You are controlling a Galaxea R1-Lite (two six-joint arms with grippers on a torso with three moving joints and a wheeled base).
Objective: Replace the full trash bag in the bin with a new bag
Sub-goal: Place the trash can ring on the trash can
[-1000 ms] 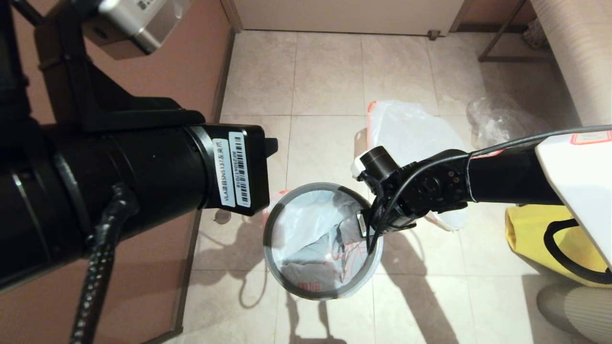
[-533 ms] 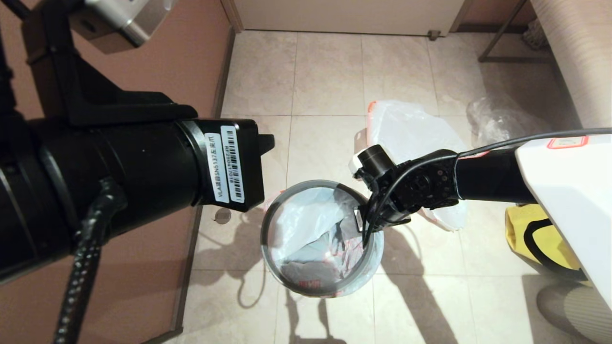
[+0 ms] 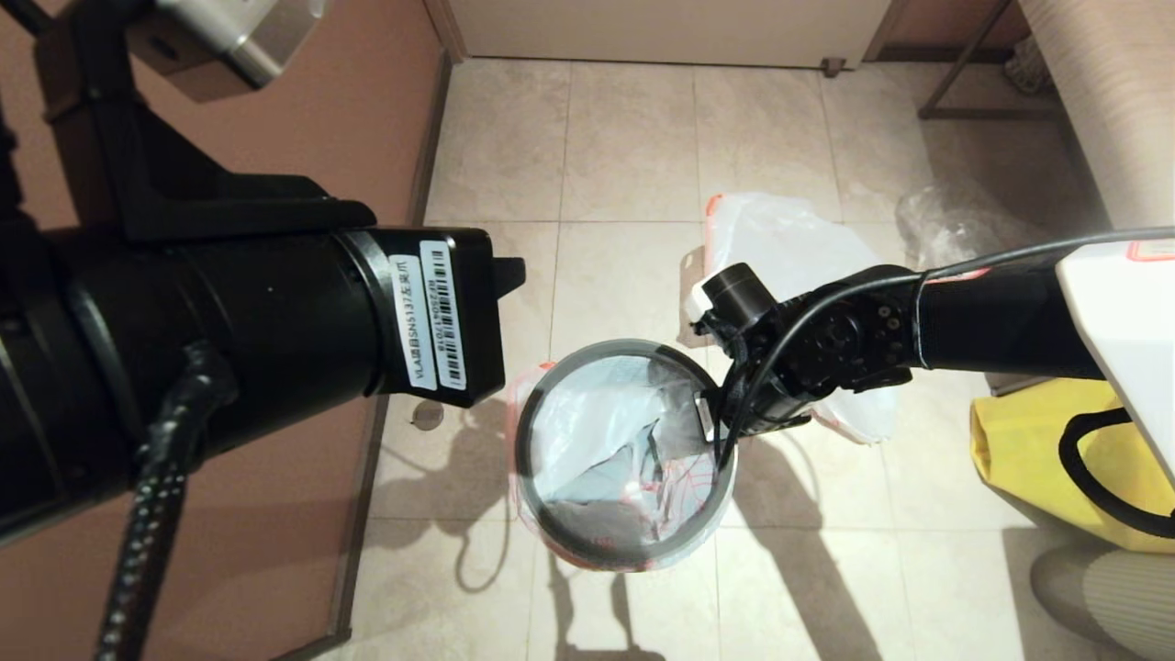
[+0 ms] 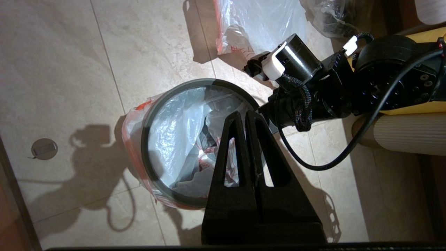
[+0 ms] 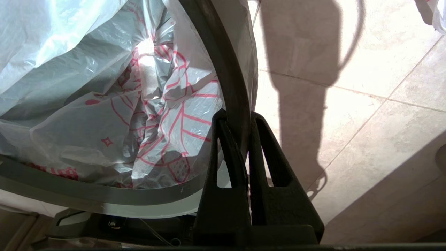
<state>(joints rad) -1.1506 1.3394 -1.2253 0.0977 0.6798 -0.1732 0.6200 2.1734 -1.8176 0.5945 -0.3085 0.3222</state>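
The bin (image 3: 633, 561) stands on the floor tiles, capped by its grey rim ring (image 5: 104, 197). The new bag (image 3: 597, 431) lines it, crumpled inside, its red leaf drawing (image 5: 174, 118) showing and its orange edge folded over the outside. My right gripper (image 5: 238, 116) is shut on the rim ring at the bin's right side, with bag film against it. My left gripper (image 4: 243, 115) hangs shut and empty high above the bin. The full trash bag (image 3: 780, 248) lies on the floor beyond the bin, partly hidden by my right arm.
A clear crumpled bag (image 3: 955, 229) lies at the back right near a wall. A yellow fabric sack (image 3: 1028, 459) sits right of the bin. A pink wall (image 3: 367, 119) runs along the left, with a round floor drain (image 3: 427, 415) by it.
The right gripper shifted a little left, then back right, and the rim ring and bin top moved with it. The left arm stays above the bin.
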